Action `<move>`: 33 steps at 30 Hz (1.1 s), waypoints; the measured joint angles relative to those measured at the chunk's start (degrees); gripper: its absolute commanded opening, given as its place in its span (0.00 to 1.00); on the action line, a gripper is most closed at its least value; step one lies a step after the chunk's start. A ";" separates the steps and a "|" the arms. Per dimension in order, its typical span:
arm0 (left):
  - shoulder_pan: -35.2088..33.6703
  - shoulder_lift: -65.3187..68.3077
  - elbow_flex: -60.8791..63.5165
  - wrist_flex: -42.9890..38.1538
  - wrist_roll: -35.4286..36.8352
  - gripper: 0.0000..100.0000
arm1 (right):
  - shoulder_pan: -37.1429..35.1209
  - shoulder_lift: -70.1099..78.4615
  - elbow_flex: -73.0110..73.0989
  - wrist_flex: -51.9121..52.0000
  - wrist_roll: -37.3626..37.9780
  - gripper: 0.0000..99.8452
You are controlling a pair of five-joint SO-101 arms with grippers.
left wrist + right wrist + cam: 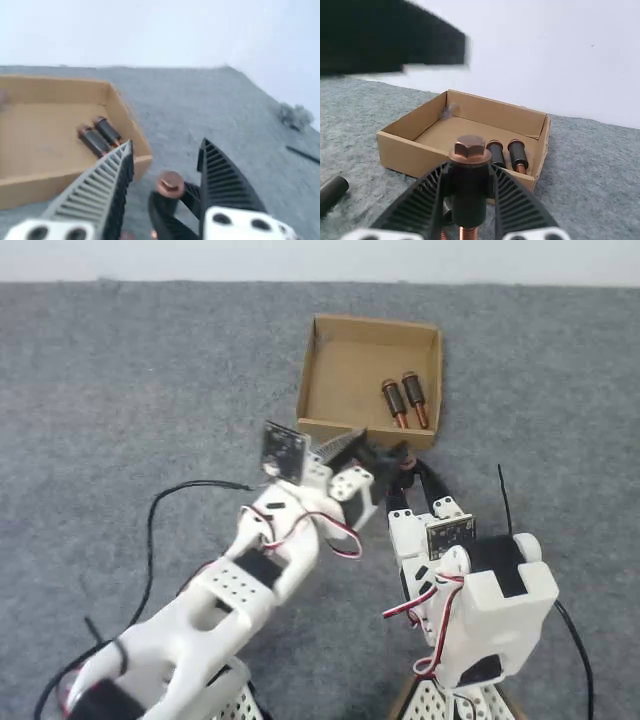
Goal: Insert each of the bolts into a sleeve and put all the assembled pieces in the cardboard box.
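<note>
Your right tool (469,172) is gripping a sleeve (469,195) upright, with a bolt (469,149) sitting in its top, just in front of the cardboard box (405,150). Your left tool (166,145) is standing partly open, and the held piece is showing between its jaws. Two assembled pieces (518,156) are lying side by side inside the box, near one wall. A loose sleeve (332,192) is resting on the grey desk (120,390).

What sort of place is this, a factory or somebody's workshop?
Probably a small robotics lab or hobby bench, not a factory: a grey carpet-like mat against a bare white wall, small white arms, left and right, with loose wires, and a plain cardboard box holding two sleeved bolts.
</note>
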 measured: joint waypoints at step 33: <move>-33.93 -37.80 15.56 48.26 -10.37 0.01 | 0.00 0.00 0.00 0.00 0.00 0.01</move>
